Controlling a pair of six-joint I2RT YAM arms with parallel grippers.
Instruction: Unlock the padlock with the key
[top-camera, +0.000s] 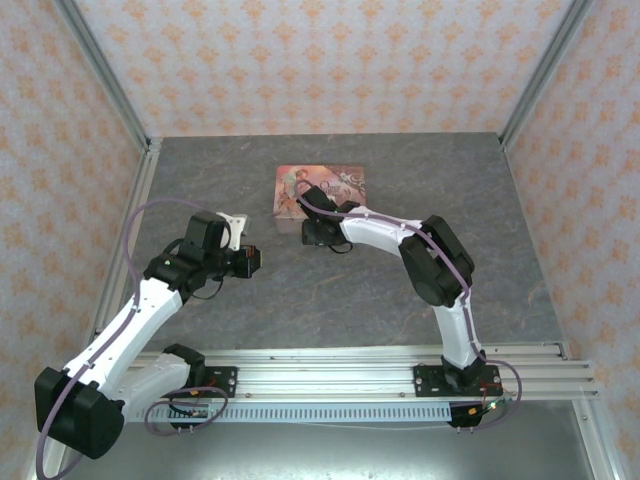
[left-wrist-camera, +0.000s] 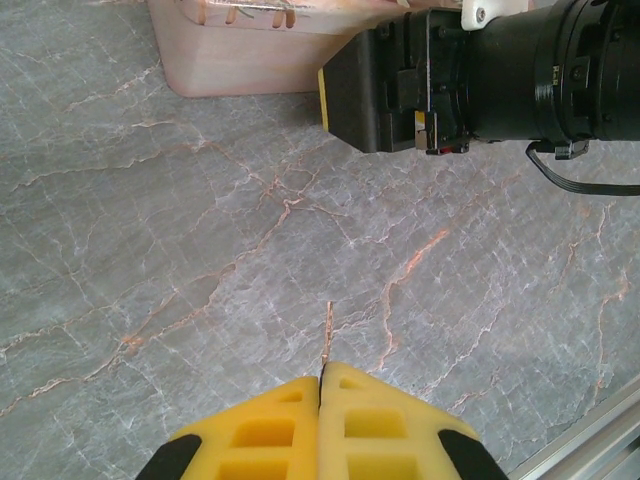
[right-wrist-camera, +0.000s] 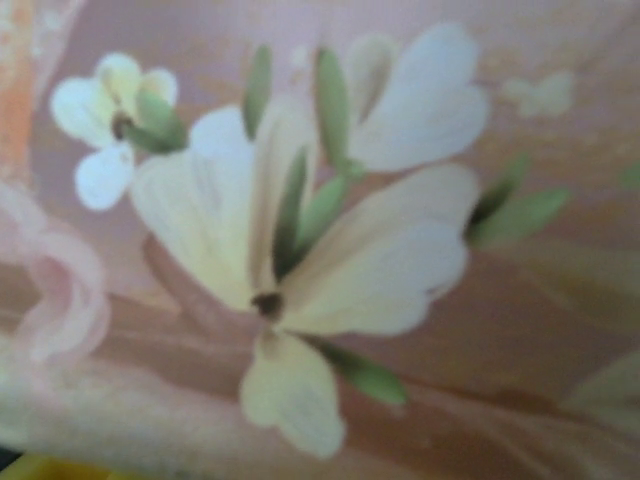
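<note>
Desk (top-camera: 340, 300): grey stone-look sheet, matt, run through with pale and rusty veins. Walls around it are papered in a peach floral repeat, with bare aluminium posts at the corners.

Left pincer (left-wrist-camera: 321, 374): two blocky yellow fingers (left-wrist-camera: 385, 425) with a moulded lattice of square pockets and black patches at the outer corners. They are pressed flat together, leaving only a hairline seam. A thin straight tan sliver stands out from that seam at the tips. This is the key (left-wrist-camera: 327, 335), seen edge-on, clamped there and held above the bare desk, left of centre in the top view.

Box (top-camera: 322, 188): flat and rectangular, with a pink lid printed with figures. It lies at the far middle of the desk. Its side wall is plain dusty pink with a rounded lower corner in the left wrist view. Up close in the right wrist view the print is out of focus: cream petals, green leaves, rose ground.

Right pincer (top-camera: 318, 236): a black angular housing with a yellow edge, against the near edge of the box. How far it is parted I cannot tell
</note>
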